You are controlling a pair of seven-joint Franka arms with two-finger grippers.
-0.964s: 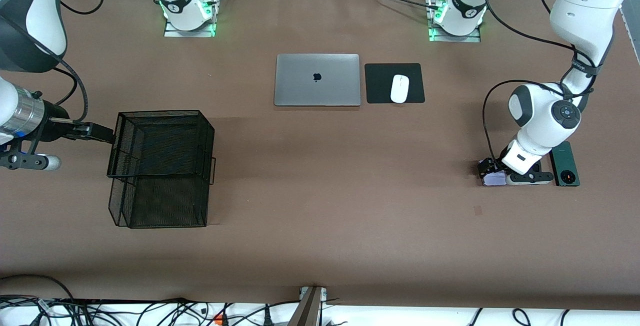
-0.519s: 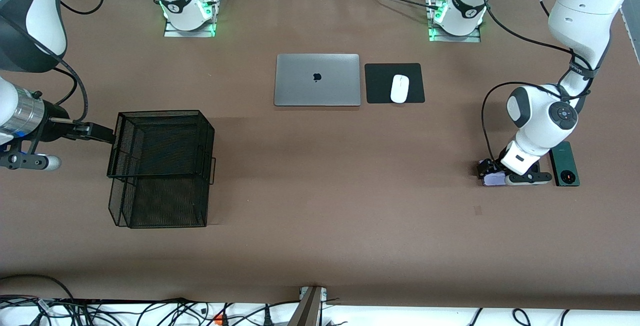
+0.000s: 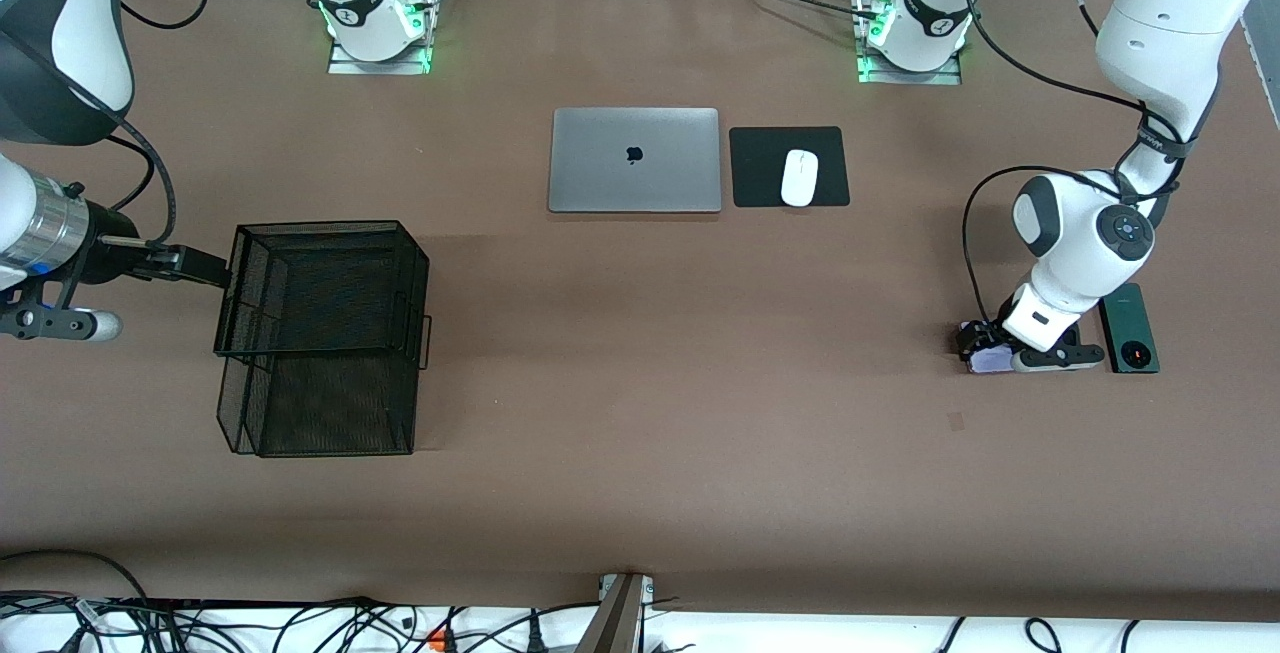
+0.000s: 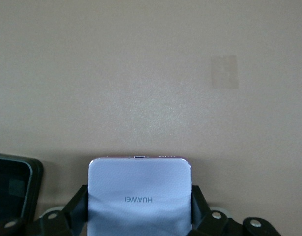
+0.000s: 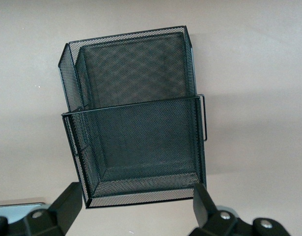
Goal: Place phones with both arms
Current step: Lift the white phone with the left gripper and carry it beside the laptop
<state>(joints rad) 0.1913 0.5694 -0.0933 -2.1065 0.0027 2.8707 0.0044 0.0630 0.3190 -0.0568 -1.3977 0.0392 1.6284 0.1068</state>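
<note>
At the lower right of the front view, the left gripper [image 3: 990, 351] is down at the table [image 3: 640, 493] with its 2 fingers [image 4: 78, 202] closing on either side of the pale lilac phone [image 4: 139, 194], not yet grasping it; the phone lies flat on the table surface. Just beside it, toward the left arm's end of the table, lies the dark green phone [image 3: 1131, 327], its round camera ring at the end nearer the front camera. A dark slab edge [image 4: 13, 189] shows at the lower left of the left wrist view, too little to tell which phone it is. At the left edge of the front view, the right gripper [image 5: 136, 209] waits in the air with fingers spread wide, holding nothing, above the black mesh basket [image 3: 320, 338]. In the upper middle of the front view sit the silver laptop [image 3: 634, 160] and the white mouse [image 3: 799, 177] on its black pad [image 3: 760, 168].
</note>
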